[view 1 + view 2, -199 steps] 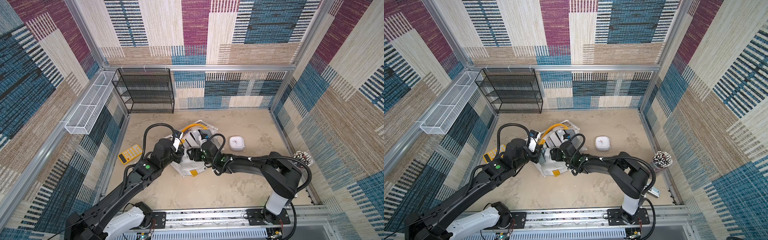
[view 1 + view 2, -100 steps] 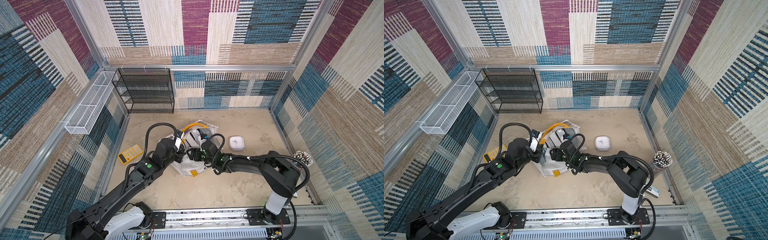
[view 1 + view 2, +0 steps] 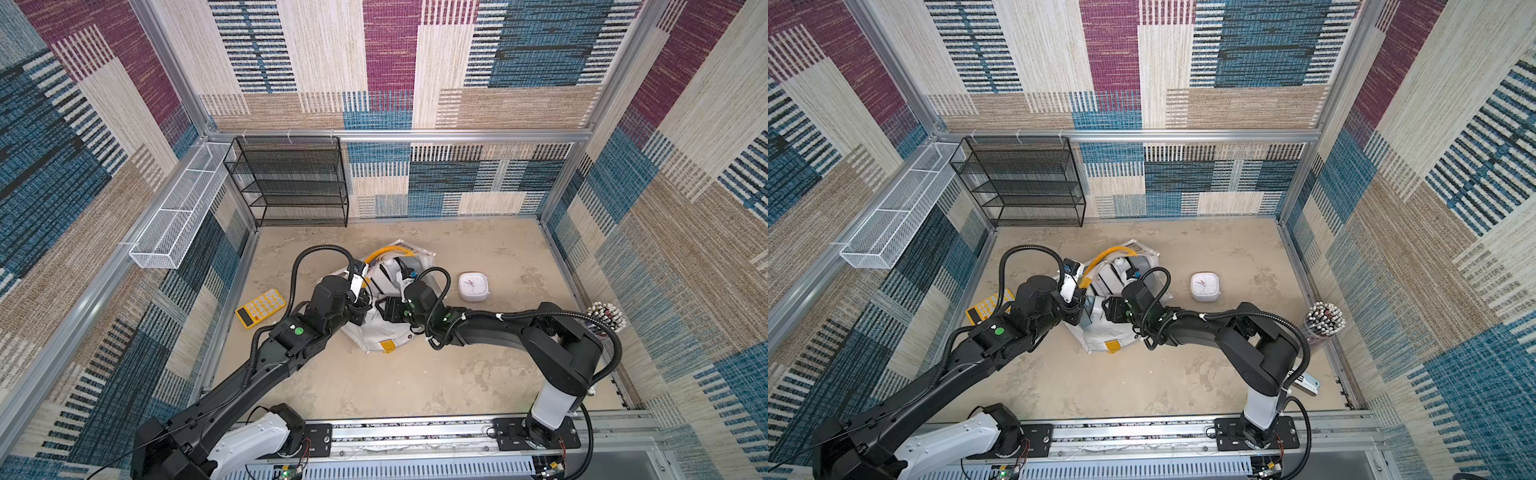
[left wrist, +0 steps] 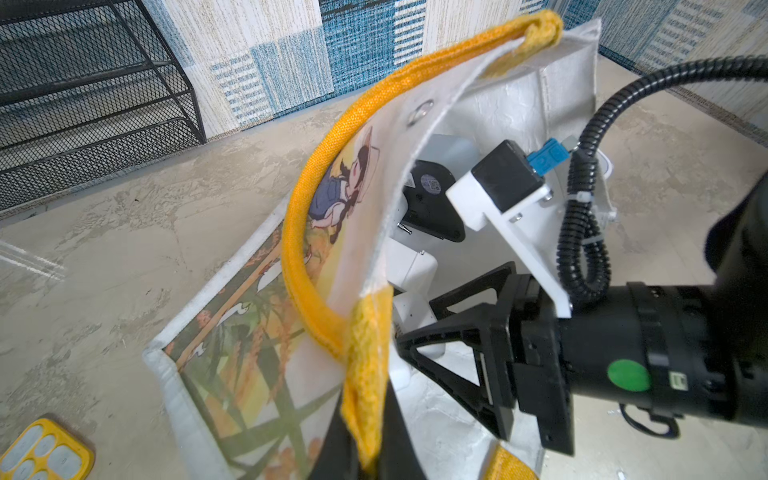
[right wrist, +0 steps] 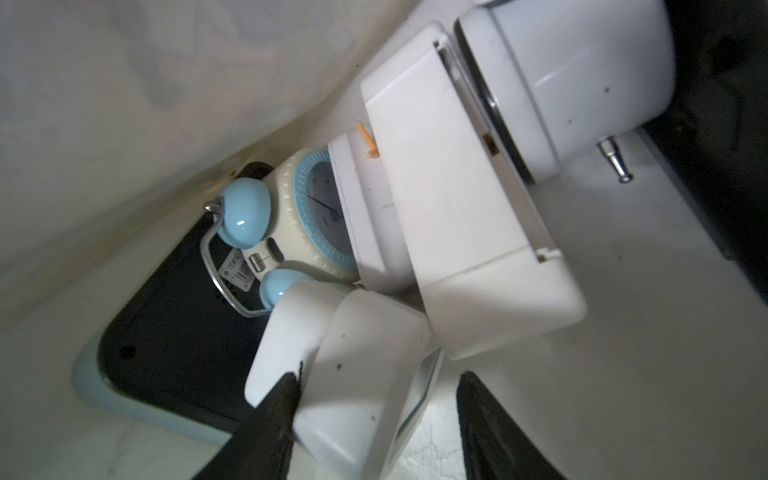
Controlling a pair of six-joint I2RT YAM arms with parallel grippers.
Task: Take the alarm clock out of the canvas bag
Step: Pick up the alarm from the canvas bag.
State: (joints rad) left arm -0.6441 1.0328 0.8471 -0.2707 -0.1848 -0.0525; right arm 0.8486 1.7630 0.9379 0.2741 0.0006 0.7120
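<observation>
The left hand [image 4: 368, 449] clamps the white canvas bag's [image 4: 249, 332] yellow handle [image 4: 316, 199] at lower centre; the right hand [image 5: 380, 374], inside the bag, stands apart around a white plastic block [image 5: 332, 345].

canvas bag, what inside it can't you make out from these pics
- Right wrist view: the blue twin-bell clock has half its dial behind white boxes; time unreadable.
- Same view: the dark flat device behind it is partly behind a white block; type unclear.
- Both top views: the left arm and right arm overlap the mouth of the canvas bag; contents too small to tell.
- Left wrist view: the bag's raised side screens the twin-bell clock.
</observation>
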